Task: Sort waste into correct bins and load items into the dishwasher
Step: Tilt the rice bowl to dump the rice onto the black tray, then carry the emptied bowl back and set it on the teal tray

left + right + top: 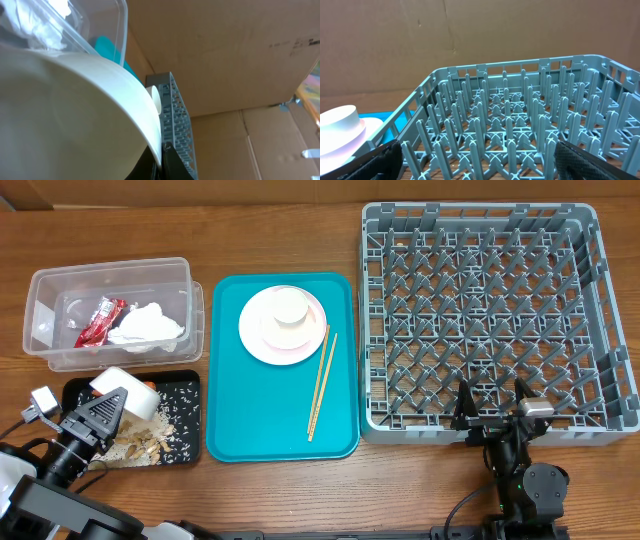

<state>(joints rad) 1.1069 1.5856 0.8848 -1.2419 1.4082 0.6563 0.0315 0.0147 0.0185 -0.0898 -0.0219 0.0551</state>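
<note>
My left gripper (108, 410) is shut on the rim of a white bowl (128, 388), held tilted over the black tray (190, 380), which holds beige rice crumbs (165, 430). A bit of orange carrot (148, 386) shows at the bowl's edge. In the left wrist view the bowl (75, 115) fills the lower left of the frame, pinched at its rim by the jaws (161, 152). The clear tub (45, 285) holds the red wrapper (100, 320) and the white wad (148, 326). My right gripper (495, 415) is open and empty at the grey rack's (480, 310) front edge, with the rack (520, 125) between its fingers (475, 160).
The teal tray (240, 410) lies in the middle with a white plate (255, 340), a pink plate and a small white bowl (290, 305) stacked on it, and wooden chopsticks (322, 380) beside them. Cardboard walls stand behind the table.
</note>
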